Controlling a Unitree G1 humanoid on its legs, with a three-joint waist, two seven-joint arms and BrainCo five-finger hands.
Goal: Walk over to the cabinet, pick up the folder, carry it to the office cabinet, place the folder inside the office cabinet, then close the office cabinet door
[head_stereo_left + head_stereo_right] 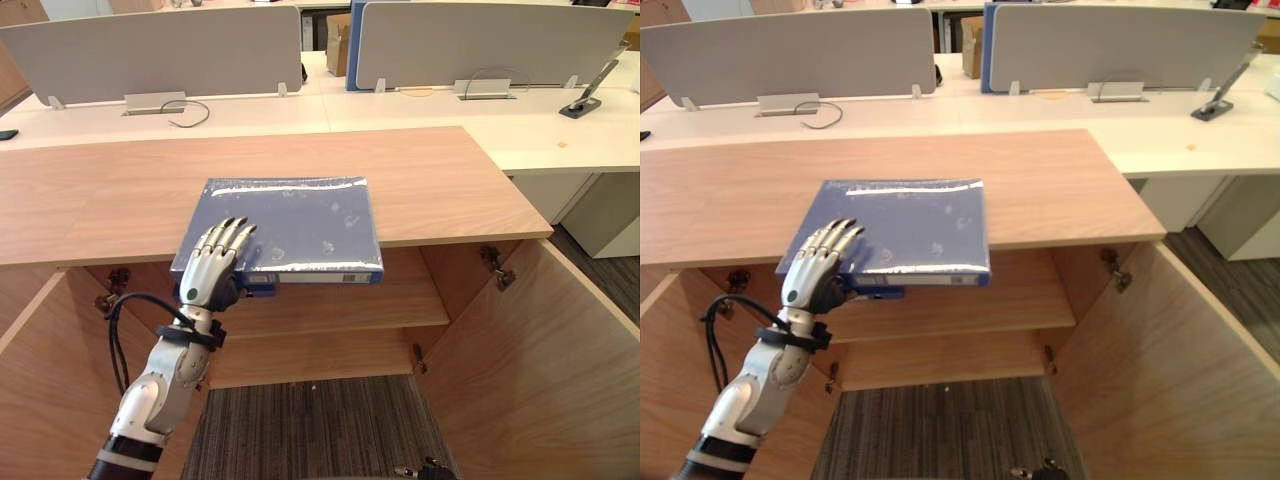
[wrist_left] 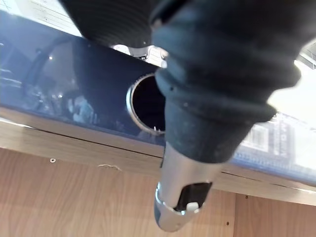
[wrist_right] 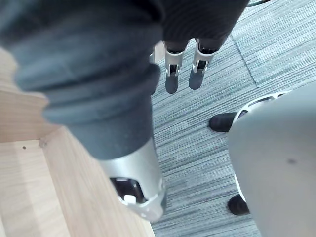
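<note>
Pickup is the step in hand: the blue folder (image 1: 290,225) lies on the cabinet top (image 1: 430,180), near edge jutting over the front, with our left hand (image 1: 218,255) resting almost straight fingers on its near left corner, clasping nothing yet. Our right hand (image 3: 172,74) hangs relaxed over the carpet (image 3: 207,148). Next, we judge, the thumb must close underneath the overhang before lifting.

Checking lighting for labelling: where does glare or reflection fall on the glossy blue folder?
Left eye view: pale glare streaks the far edge of the glossy blue plastic folder under the left hand. Left wrist view: bright reflections on its dark spine.
</note>
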